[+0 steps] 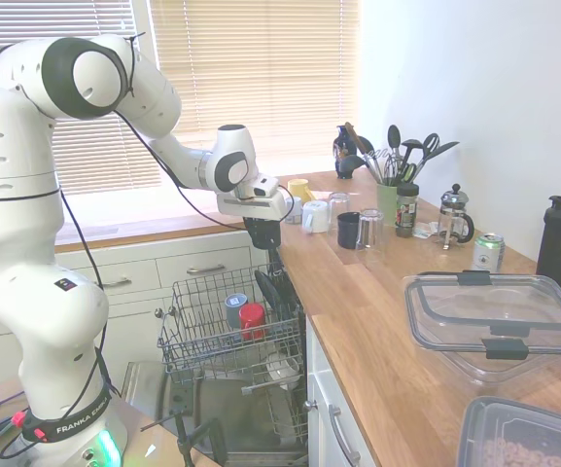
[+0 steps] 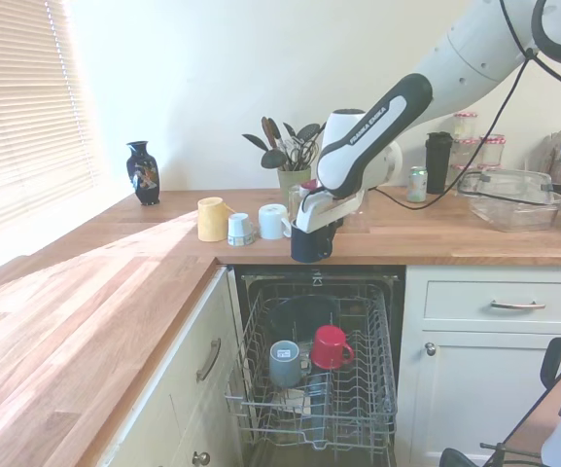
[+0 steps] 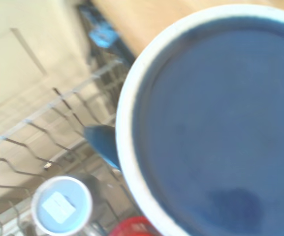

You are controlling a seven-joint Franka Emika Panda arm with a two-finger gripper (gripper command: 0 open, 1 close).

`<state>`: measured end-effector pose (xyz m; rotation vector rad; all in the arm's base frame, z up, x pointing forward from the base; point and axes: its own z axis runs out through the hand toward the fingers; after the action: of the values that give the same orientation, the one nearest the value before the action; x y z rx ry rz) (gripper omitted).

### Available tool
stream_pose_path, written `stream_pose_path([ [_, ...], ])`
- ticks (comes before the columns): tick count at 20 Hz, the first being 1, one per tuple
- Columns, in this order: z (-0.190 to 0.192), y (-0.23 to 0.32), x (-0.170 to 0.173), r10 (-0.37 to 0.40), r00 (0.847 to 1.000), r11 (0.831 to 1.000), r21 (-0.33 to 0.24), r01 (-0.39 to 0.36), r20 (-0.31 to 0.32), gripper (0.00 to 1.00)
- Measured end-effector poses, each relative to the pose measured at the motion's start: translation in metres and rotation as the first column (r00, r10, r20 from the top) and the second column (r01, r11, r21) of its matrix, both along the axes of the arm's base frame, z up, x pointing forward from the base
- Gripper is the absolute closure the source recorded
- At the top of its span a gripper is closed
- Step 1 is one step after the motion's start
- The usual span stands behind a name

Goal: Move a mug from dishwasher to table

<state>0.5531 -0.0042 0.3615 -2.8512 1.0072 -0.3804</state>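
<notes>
Gripping the dark navy mug [image 2: 311, 243], jaws closed on its handle, gripper [image 2: 315, 220] holds it at the counter [image 2: 115, 292] edge, directly above the open dishwasher [image 2: 319, 389] rack. Red mug [image 2: 331, 346] and grey-blue mug [image 2: 284, 362] remain racked below. Transfer step under way; next move probably shifts inward over the wood, then lowers and releases.

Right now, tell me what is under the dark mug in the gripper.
The mug hangs in the gripper at the table's front edge. Below is the open dishwasher, holding a red mug and a grey-blue mug. The mug's own underside is hidden.
</notes>
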Motion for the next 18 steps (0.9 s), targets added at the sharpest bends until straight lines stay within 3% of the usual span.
stream_pose_path([
  [8,0.007,-0.038,0.007,-0.053,0.998,0.999,-0.004,0.053,-0.046,1.0],
  [18,0.0,-0.055,0.062,-0.069,0.993,0.997,-0.025,0.067,-0.094,1.0],
])
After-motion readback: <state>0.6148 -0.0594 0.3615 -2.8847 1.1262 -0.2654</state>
